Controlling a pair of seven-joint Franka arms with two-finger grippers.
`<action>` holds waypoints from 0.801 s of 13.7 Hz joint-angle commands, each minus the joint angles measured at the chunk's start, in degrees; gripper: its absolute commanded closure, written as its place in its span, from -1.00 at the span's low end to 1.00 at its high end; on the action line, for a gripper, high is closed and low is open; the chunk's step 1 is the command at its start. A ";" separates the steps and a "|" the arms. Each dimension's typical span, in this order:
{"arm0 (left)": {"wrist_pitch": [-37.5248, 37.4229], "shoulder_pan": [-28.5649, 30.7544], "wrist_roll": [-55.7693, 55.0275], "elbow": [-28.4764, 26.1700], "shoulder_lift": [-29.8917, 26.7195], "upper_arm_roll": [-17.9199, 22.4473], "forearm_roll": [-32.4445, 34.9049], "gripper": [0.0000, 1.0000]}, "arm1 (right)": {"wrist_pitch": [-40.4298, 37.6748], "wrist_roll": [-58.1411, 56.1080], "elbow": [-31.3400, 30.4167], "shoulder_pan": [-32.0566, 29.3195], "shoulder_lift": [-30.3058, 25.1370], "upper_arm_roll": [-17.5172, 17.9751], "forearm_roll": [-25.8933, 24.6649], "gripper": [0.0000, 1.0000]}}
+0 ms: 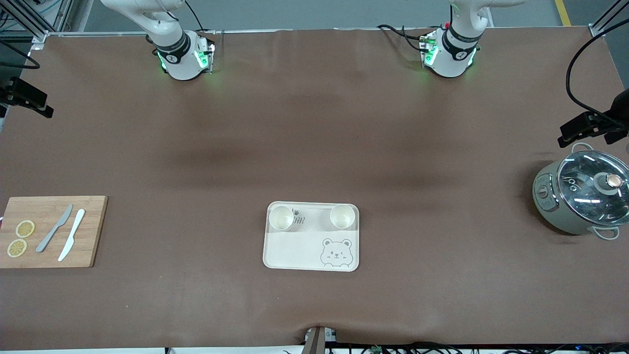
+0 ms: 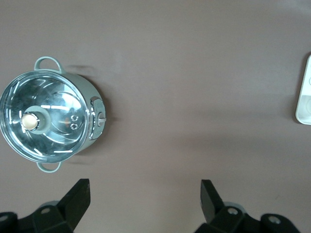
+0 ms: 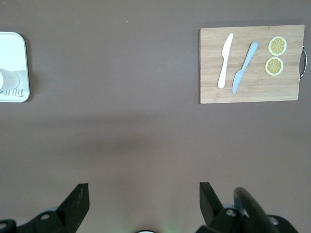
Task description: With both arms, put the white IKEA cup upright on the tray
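- Two lemon slices (image 1: 20,238) and two knives (image 1: 64,233) lie on one cutting board (image 1: 91,231) at the right arm's end.
- Two white cups (image 1: 281,218) stand upright on one tray (image 1: 295,250), mid-table.
- One lidded pot (image 1: 580,196) sits at the left arm's end.
- Both grippers, right gripper (image 3: 141,204) and left gripper (image 2: 144,204), hang spread wide, holding nothing, over bare table.

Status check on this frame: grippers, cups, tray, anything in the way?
Left gripper open, empty, over bare table near the pot. Right gripper open, empty, waiting. Two white cups upright on the tray. Nothing in the way.
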 commanded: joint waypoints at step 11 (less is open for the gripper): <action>-2.62 0.78 0.25 0.47 -1.48 -2.60 -1.34 -1.00 | 0.15 -0.33 -0.08 -1.64 -0.75 0.90 1.08 -1.00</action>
